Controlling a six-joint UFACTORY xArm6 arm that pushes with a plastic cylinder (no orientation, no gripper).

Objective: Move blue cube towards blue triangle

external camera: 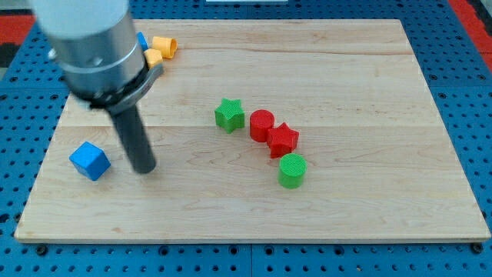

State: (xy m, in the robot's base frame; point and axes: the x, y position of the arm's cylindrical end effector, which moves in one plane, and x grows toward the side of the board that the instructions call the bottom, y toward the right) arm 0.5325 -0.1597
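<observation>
The blue cube (90, 160) lies on the wooden board (369, 200) near the view's left edge. My tip (144, 168) rests on the board just to the right of the cube, a small gap apart from it. The blue triangle (141, 41) is at the view's top left, mostly hidden behind the arm's grey body (92, 46); only a small blue corner shows.
Two yellow blocks (164, 47) (153, 58) sit at the top left next to the blue triangle. A green star (229, 114), a red cylinder (261, 125), a red star (283, 139) and a green cylinder (292, 170) form a diagonal line mid-board.
</observation>
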